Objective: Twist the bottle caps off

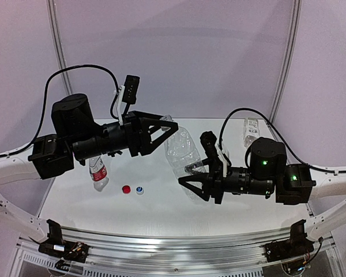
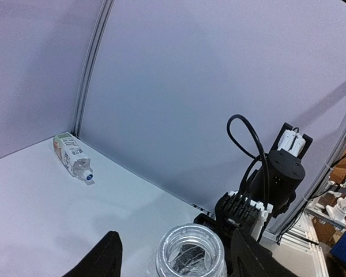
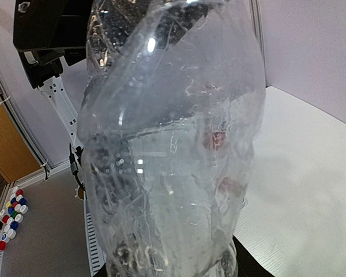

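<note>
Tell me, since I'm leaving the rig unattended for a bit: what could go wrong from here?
The right claw grips the clear bottle near its base, and its wall looks dented in the right wrist view; it might slip or crumple. The left claw straddles that bottle's open mouth, so pulling away sideways could knock it loose. The red cap and white cap lie loose near the left arm; a low sweep could scatter them.

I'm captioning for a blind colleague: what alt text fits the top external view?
The right hand grips the lower part of a clear bottle tilted above a white table, while the left hand straddles its neck. A red cap and a white-and-blue cap lie on the table.
</note>
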Controlling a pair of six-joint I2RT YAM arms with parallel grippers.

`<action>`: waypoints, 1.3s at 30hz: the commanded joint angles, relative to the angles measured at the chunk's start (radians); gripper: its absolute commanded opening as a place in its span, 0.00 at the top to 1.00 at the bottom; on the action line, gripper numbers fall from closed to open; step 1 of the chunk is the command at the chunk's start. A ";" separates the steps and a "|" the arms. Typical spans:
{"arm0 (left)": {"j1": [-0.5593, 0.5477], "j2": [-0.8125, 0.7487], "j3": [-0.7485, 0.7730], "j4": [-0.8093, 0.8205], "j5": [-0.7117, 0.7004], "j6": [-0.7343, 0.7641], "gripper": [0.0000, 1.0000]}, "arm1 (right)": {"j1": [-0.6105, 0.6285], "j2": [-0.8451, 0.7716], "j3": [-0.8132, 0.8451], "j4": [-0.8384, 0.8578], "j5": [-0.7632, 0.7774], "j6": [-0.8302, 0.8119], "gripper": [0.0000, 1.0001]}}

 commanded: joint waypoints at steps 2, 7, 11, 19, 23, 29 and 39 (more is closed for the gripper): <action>0.008 -0.003 0.028 0.012 0.006 0.004 0.44 | -0.002 0.006 -0.004 0.009 -0.010 -0.010 1.00; 0.011 -0.001 0.030 0.010 -0.007 0.008 0.59 | -0.003 0.010 -0.002 0.008 -0.036 -0.012 1.00; 0.013 0.000 0.033 0.008 -0.009 0.010 0.75 | -0.003 0.017 0.003 0.002 -0.037 -0.013 1.00; 0.015 -0.003 0.032 -0.022 -0.055 0.020 0.92 | -0.002 0.024 0.019 -0.026 -0.020 -0.011 0.79; 0.026 -0.014 0.021 -0.045 -0.105 0.035 0.92 | -0.002 0.025 0.021 -0.041 0.052 -0.001 0.15; 0.065 -0.032 -0.013 -0.060 -0.188 0.063 0.92 | -0.001 0.015 0.021 -0.067 0.152 0.012 0.01; 0.108 0.005 -0.034 -0.095 -0.456 0.226 0.91 | -0.002 -0.005 0.012 -0.081 0.246 0.023 0.01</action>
